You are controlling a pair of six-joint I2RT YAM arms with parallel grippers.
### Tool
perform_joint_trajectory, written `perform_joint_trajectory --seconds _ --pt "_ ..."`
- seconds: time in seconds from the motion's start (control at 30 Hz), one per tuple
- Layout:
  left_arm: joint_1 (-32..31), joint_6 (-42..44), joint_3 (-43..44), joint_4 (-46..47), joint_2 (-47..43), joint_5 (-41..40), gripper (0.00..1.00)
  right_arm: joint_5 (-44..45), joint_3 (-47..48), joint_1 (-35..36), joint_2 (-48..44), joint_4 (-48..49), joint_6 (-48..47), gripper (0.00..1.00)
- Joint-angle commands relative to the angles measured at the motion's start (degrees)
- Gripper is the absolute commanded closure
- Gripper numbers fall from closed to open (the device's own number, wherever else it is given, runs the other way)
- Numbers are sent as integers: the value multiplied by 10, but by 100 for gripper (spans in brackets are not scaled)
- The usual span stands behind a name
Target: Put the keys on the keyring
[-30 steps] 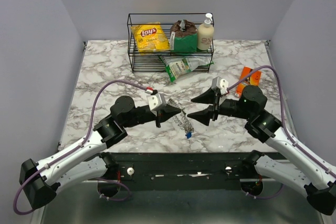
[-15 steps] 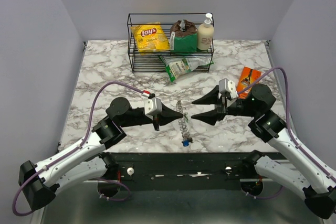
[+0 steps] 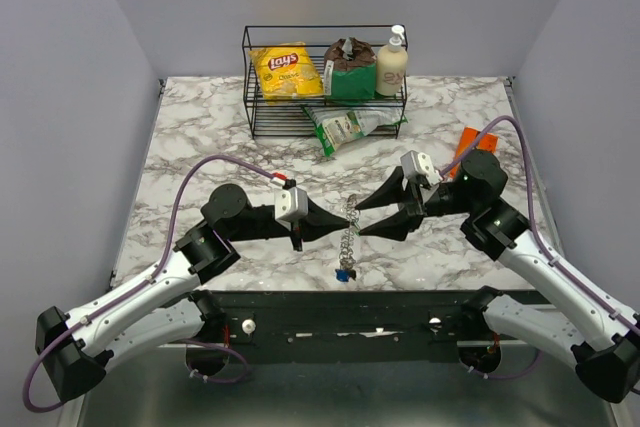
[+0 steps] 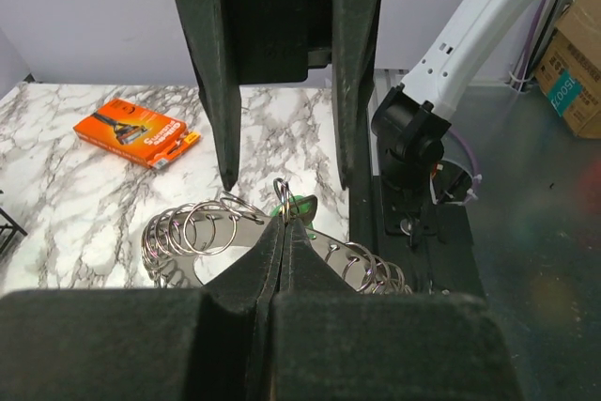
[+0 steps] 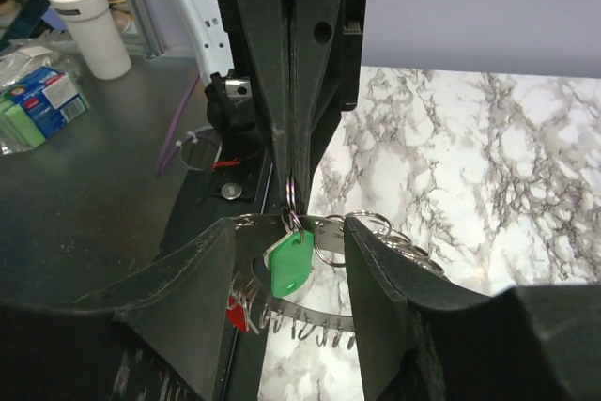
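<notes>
The left arm [image 3: 150, 287] and the right arm [image 3: 545, 262] both angle inward, with their grippers nearly tip to tip. The left gripper [image 3: 337, 220] has its fingers pinched together on the keyring [image 3: 347, 237]. The right gripper [image 3: 361, 223] faces it with its fingers spread wide apart.

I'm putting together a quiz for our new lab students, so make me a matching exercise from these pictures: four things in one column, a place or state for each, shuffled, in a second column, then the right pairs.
Column one
1. left gripper
2. right gripper
3. chip bag
4. orange box

Column two
A. standing in the wire basket
B. jaws open
C. lying flat on the table
D. jaws shut on the keyring

Pairs: 1-D, 2-B, 3-A, 4-C
</notes>
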Motion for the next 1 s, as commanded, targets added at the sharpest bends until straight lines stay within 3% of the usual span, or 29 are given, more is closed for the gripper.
perform_joint_trajectory --seconds 0.0,0.43,0.6,0.97 --pt "2 -2 23 20 -4 23 100 -15 9 -4 -2 9 3 42" --pt "1 -5 34 16 11 34 100 11 8 -4 2 -6 -6 59" --pt "2 -6 35 12 10 33 100 21 0 -4 -2 -8 -10 72" --pt "2 -4 34 13 1 25 100 40 -13 -4 -6 -19 -19 81"
